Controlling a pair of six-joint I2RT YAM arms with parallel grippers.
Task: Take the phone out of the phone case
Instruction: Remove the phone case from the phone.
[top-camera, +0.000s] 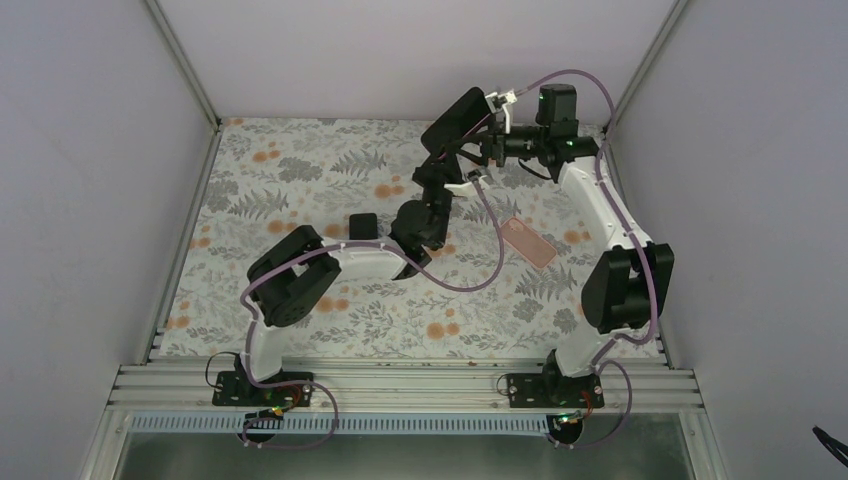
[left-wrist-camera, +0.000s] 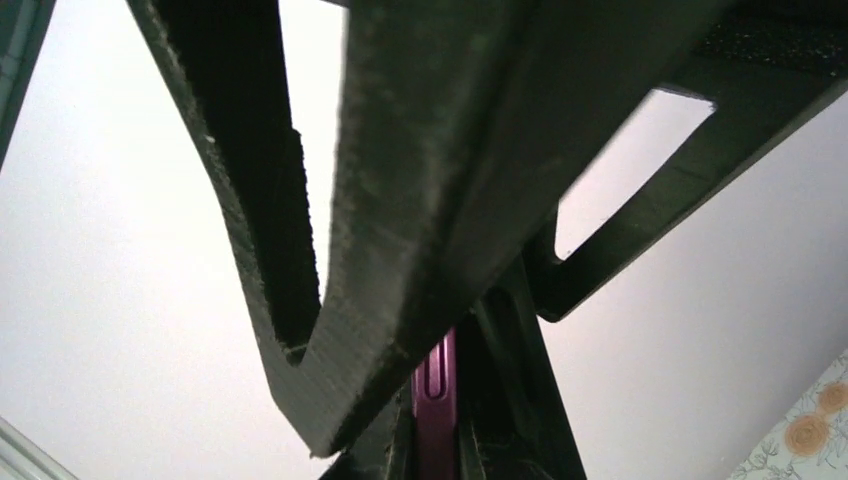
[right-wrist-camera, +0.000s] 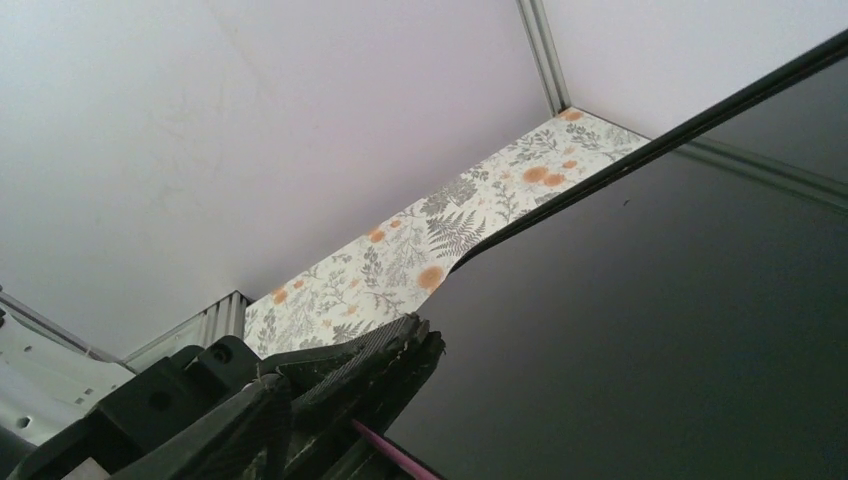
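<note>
The phone (top-camera: 455, 118) is a black slab with a purple rim, held up in the air over the back of the table. My left gripper (top-camera: 441, 165) is shut on its lower end. In the left wrist view the purple edge of the phone (left-wrist-camera: 436, 400) runs between the jaws. In the right wrist view the dark screen of the phone (right-wrist-camera: 680, 330) fills the right side, and the left gripper's fingers (right-wrist-camera: 400, 345) clamp its edge. The pinkish clear phone case (top-camera: 528, 242) lies flat on the table, apart from the phone. My right gripper (top-camera: 490, 150) hovers beside the phone, and its fingers are not plainly seen.
A small black block (top-camera: 363, 226) lies on the floral table cover (top-camera: 300, 170) just behind the left forearm. White walls with metal posts close in the table at the back and on both sides. Cables loop around both arms.
</note>
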